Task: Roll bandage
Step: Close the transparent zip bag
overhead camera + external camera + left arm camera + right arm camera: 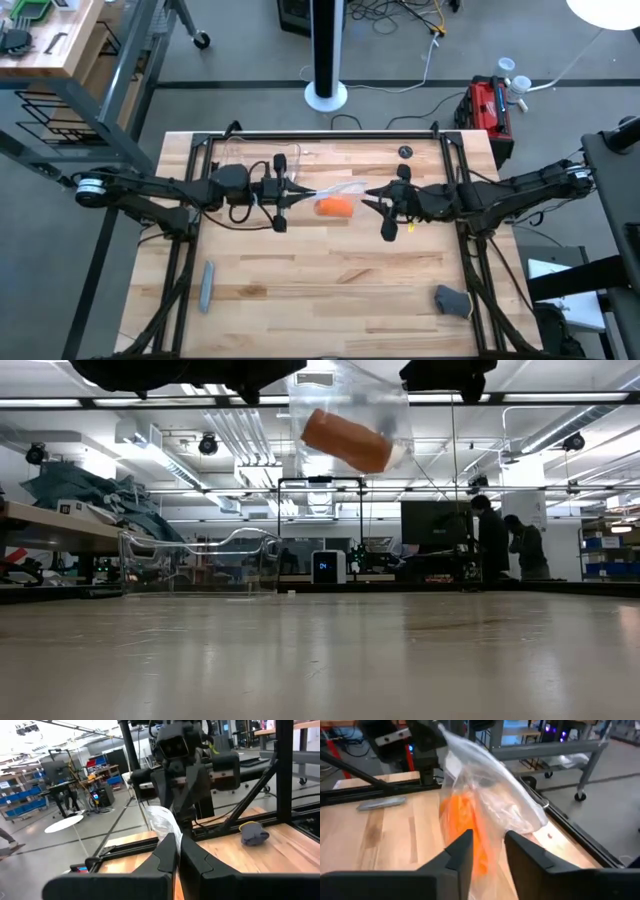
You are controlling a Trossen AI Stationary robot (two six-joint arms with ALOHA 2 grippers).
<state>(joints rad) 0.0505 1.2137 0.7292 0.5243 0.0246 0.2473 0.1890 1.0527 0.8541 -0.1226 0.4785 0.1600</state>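
The orange bandage [336,207] is a stubby roll inside a crinkled clear plastic wrap [335,190], held up between my two grippers above the middle of the table. In the low view the roll [345,440] hangs tilted, well clear of the tabletop. My left gripper [297,192] is shut on the wrap's left end. My right gripper [372,200] is open at the wrap's right end, and orange shows through the plastic between its fingers [465,851]. My left gripper pinches the wrap's left end [165,827] between its two fingers, coming level from the table's left. The plastic runs from there across to the other gripper, clear of the table. My right gripper has its two fingers open at the wrap, coming from the table's right, with the bandage [462,810] inside the plastic just beyond them. The wrap is lifted clear.
A grey bar [207,285] lies near the front left. A grey lump [452,300] sits at the front right. Another clear plastic piece [245,155] lies at the far left, and a small dark round thing [404,152] at the far right. People stand in the room behind [505,540].
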